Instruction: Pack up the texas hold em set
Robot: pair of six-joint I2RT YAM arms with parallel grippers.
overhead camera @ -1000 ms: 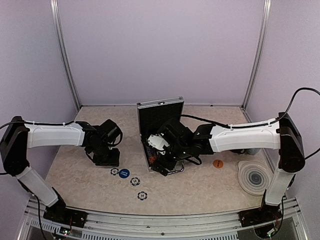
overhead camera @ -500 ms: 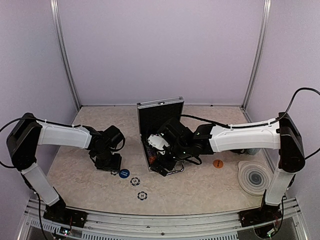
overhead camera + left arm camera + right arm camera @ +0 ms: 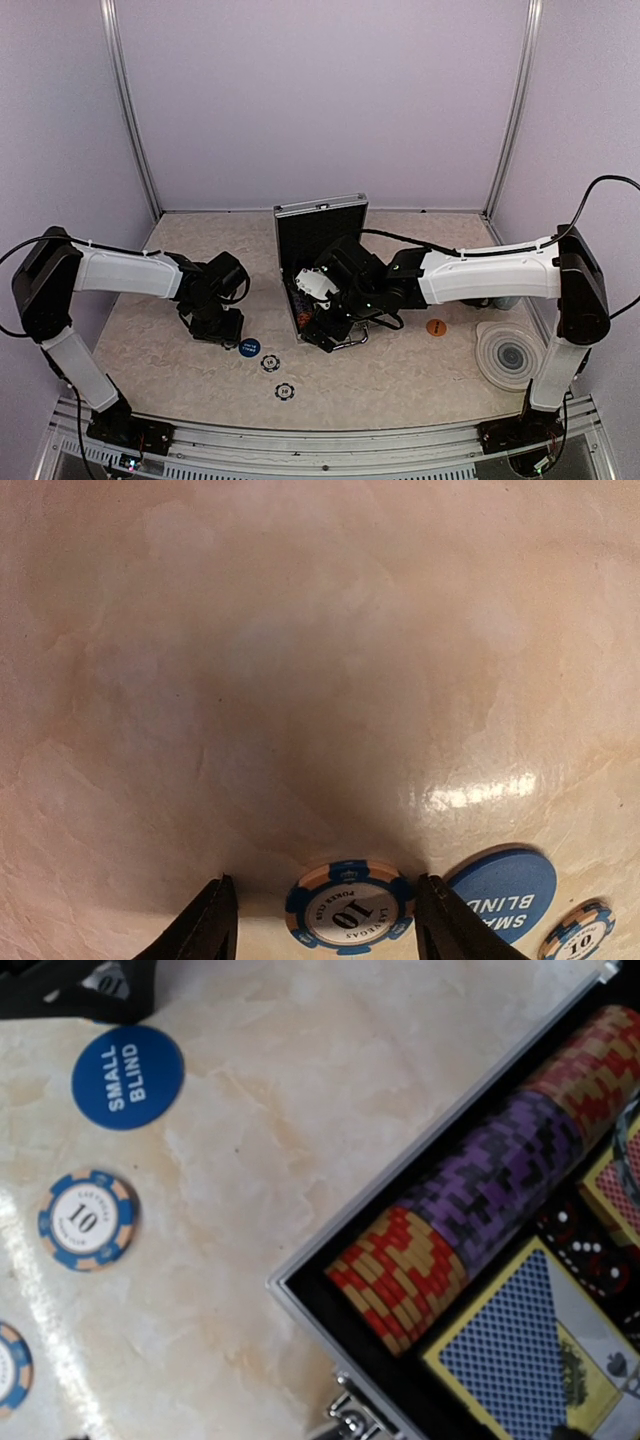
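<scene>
Two arms are over the beige marbled counter (image 3: 400,385), with the small ribbed silver aluminium case (image 3: 320,222) as reference point.

1. Case: it stands open at mid-counter, lid upright, black inside. In the right wrist view its tray holds a row of chips on edge (image 3: 480,1190) in red-and-yellow and purple-and-black bands, with a blue-backed card deck (image 3: 510,1345) just beside the row.
2. Right claw (image 3: 312,310): it hangs over the case's open tray. Its jaws are spread fully apart, and nothing is seen between them.
3. Left claw (image 3: 323,895): it is low over the counter, well to the left-arm side of the case. Its jaws are apart and straddle a blue-and-white "10" chip (image 3: 348,905) lying flat. No clamp on the chip is evident.
4. Loose items between that claw and the case: a round blue "SMALL BLIND" button (image 3: 248,347), and nearer the arm bases two further blue-and-white chips (image 3: 270,364) (image 3: 285,391).
5. Right-arm side of the case: a small round orange button (image 3: 436,327), and beyond it a round grey ringed coaster (image 3: 510,355).
</scene>
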